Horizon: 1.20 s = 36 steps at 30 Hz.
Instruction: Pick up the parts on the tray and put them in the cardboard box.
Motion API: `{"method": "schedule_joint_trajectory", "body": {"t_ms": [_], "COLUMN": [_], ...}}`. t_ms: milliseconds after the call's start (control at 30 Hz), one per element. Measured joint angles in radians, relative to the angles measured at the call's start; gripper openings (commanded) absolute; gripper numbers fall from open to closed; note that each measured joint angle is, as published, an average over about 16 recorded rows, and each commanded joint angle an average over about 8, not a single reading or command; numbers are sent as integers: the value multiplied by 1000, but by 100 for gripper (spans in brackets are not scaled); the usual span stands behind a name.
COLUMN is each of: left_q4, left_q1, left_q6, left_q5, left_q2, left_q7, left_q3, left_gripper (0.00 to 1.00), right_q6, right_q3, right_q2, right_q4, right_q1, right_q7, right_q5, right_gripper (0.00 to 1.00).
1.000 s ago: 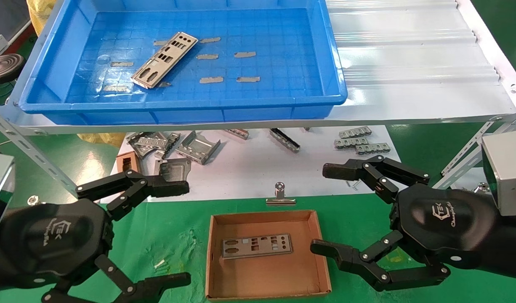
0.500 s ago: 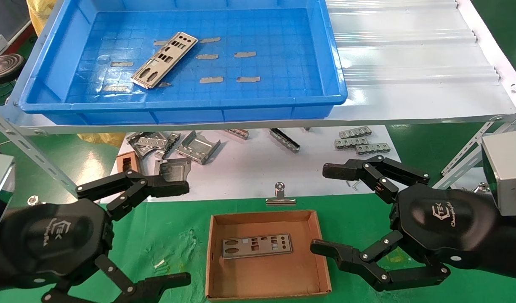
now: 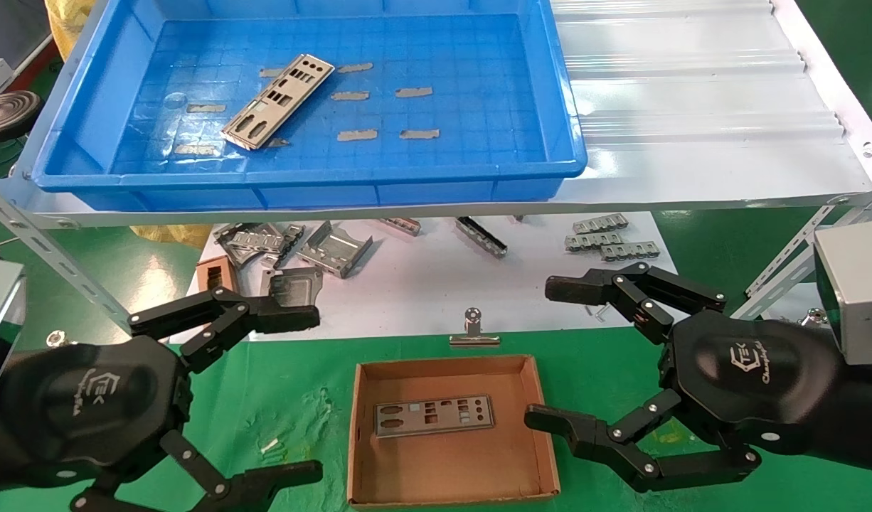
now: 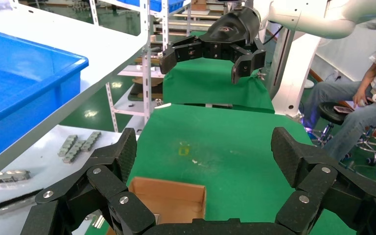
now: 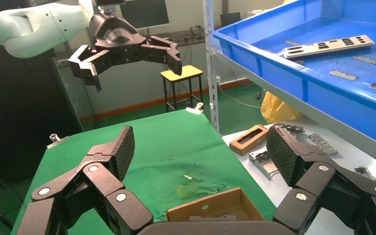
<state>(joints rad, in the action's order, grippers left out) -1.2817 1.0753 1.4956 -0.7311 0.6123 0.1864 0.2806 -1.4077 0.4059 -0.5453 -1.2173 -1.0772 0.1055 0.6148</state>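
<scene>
Left gripper (image 3: 294, 391) and right gripper (image 3: 550, 355) both spread wide and empty, hovering either side of the cardboard box (image 3: 543, 441), one part (image 3: 434, 415) flat inside near its far wall, another part (image 3: 278, 101) lying diagonally in the blue tray (image 3: 557, 107), a little left of its middle

One punched silver plate (image 3: 277, 100) lies diagonally on the blue tray's (image 3: 436, 178) gridded floor. Another plate (image 3: 434, 415) rests flat inside the shallow cardboard box (image 3: 543, 434).

No visible change anywhere.
</scene>
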Motion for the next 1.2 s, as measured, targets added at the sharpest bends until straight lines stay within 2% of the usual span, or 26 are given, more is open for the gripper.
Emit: {"method": "schedule_joint_trajectory", "body": {"t_ms": [1200], "left_q4": [0], "left_q1": [0], "left_q6": [0], "left_q5": [0], "left_q2": [0], "left_q7": [0], "left_q3": [0], "left_gripper": [100], "right_q6": [0], "right_q3": [0], "right_q2": [0], "right_q4": [0], "right_q1": [0], "right_q7": [0], "right_q5": [0], "right_gripper": [100]}}
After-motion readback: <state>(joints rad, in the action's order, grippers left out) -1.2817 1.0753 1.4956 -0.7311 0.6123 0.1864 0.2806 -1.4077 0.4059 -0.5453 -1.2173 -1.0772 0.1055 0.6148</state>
